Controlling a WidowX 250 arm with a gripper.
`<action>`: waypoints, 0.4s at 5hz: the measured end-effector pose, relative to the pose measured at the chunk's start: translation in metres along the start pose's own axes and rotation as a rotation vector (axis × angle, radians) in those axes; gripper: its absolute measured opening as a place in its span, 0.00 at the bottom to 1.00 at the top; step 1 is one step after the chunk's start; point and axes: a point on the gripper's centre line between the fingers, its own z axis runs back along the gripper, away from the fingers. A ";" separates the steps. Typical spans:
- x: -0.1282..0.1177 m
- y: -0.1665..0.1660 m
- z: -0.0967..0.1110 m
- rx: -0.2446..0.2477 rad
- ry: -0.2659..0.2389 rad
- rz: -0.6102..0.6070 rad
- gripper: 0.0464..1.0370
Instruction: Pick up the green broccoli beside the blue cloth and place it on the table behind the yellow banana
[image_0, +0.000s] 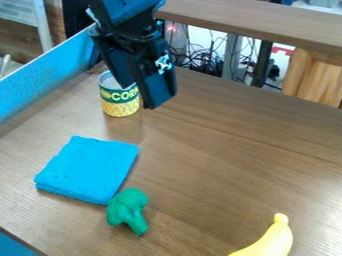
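Nearest the camera, a yellow banana (272, 242) is lying on the brown wooden table (227, 155), well to the right of the folded blue cloth (91, 167) and running out of view at the bottom edge. A green toy broccoli (128, 209) is lying just beside the cloth's near right corner, its stem pointing toward the camera. The cloth itself is lying flat on the left part of the table.

Beyond the cloth, and a little to its right, the corn can (119, 102) is standing upright, showing a yellow and green label. Up and to the right of the cloth, the black gripper (159, 101) is hanging at a slant, its lower end beside the can on the right and its body hiding part of the can's upper right side. Whether it is touching or gripping the can, or is open or closed, cannot be told.

Farther back, a blue panel (40, 77) is running along the table's side, left of the cloth. Well beyond the cloth, dark cables (207, 62) are hanging in a tangle under a wooden ledge (267, 24).
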 end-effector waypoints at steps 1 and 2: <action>-0.003 0.000 -0.004 -0.007 0.018 0.003 0.96; -0.013 0.003 -0.009 -0.007 0.084 -0.139 0.96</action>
